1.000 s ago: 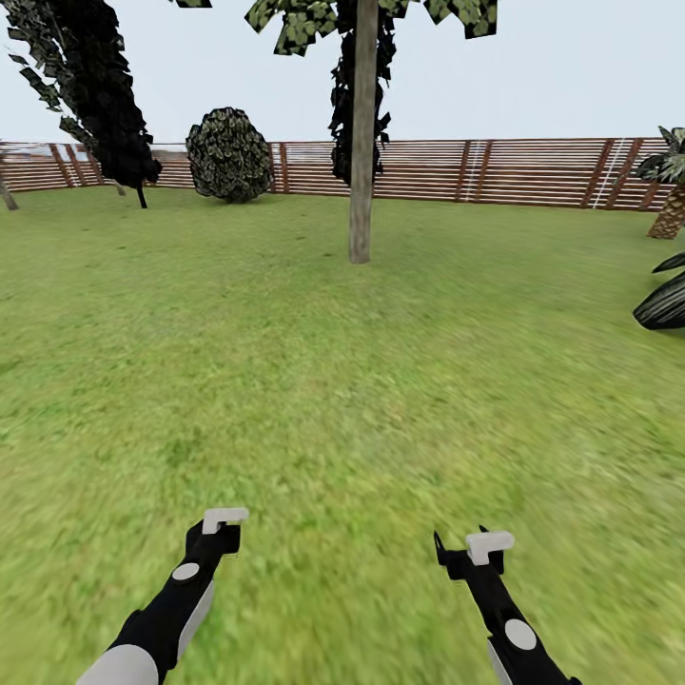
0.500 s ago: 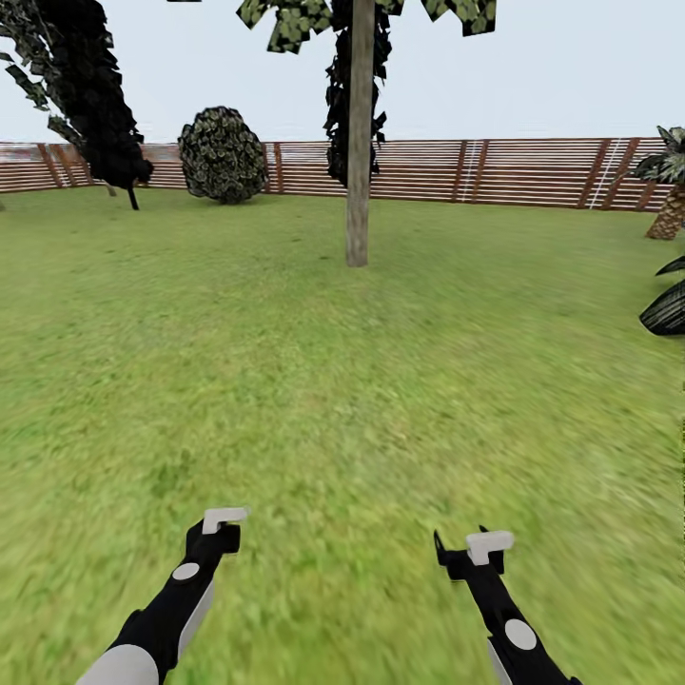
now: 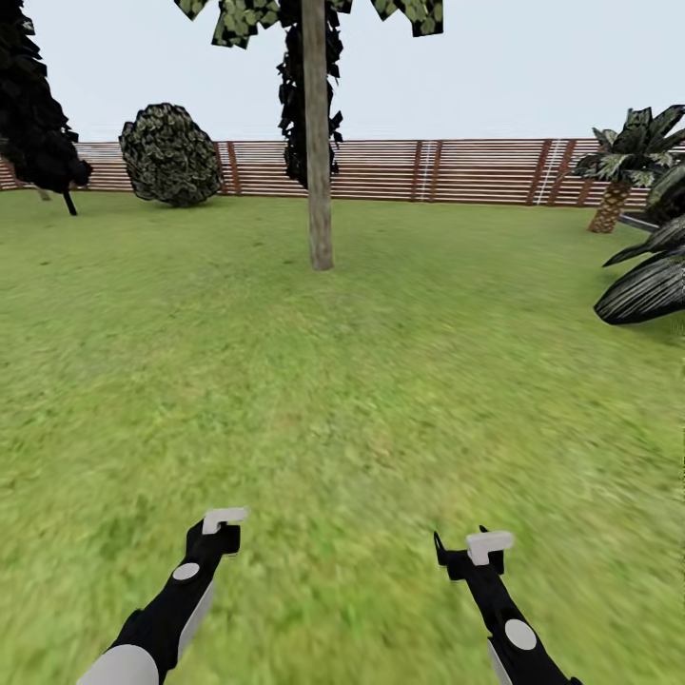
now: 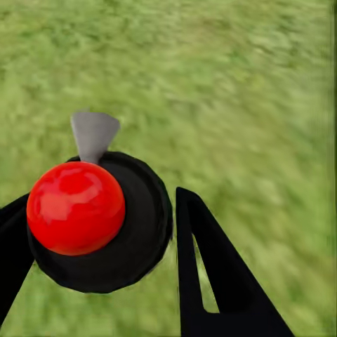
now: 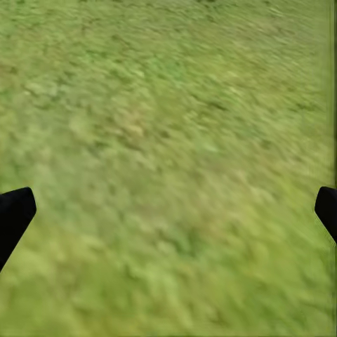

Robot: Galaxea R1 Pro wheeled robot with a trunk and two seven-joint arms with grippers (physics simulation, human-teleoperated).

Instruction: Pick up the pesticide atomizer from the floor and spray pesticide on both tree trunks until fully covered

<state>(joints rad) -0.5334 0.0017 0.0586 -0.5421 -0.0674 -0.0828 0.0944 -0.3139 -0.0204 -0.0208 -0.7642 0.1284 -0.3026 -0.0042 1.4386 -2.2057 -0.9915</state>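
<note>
Mostly grass here. The lawn (image 3: 400, 381) runs out to a brown slat fence (image 3: 476, 171) along its far edge. One tree trunk (image 3: 318, 171) stands dead upright on the far part of the lawn, a bit left of the middle and well apart from both arms. Its long axis is straight up and down, and jagged dark foliage (image 3: 419, 13) hangs at the top. A second dark tree (image 3: 33, 124) sits at the far left by the fence, next to a round bush (image 3: 171, 154). Over on the right edge there's a palm-ish plant (image 3: 623, 157) and some big striped leaves (image 3: 652, 285).

The left gripper (image 3: 217, 529) hangs low over the near grass. In the left wrist view it has the pesticide atomizer (image 4: 105, 225) between its fingers (image 4: 210, 274), pinching the round black body from both sides. You look right down on the bottle's red ball top (image 4: 76, 208), so its long axis runs along the fingers, with the red end facing the wrist. The grey nozzle (image 4: 93, 133) pokes out sideways from the body, crosswise to the line between the two fingers.

The right gripper (image 3: 466, 554) hangs over the near grass too. Its jaws are spread wide, and the black fingertips (image 5: 14, 214) barely peek in at opposite sides of the right wrist view with just blurry grass between them.
</note>
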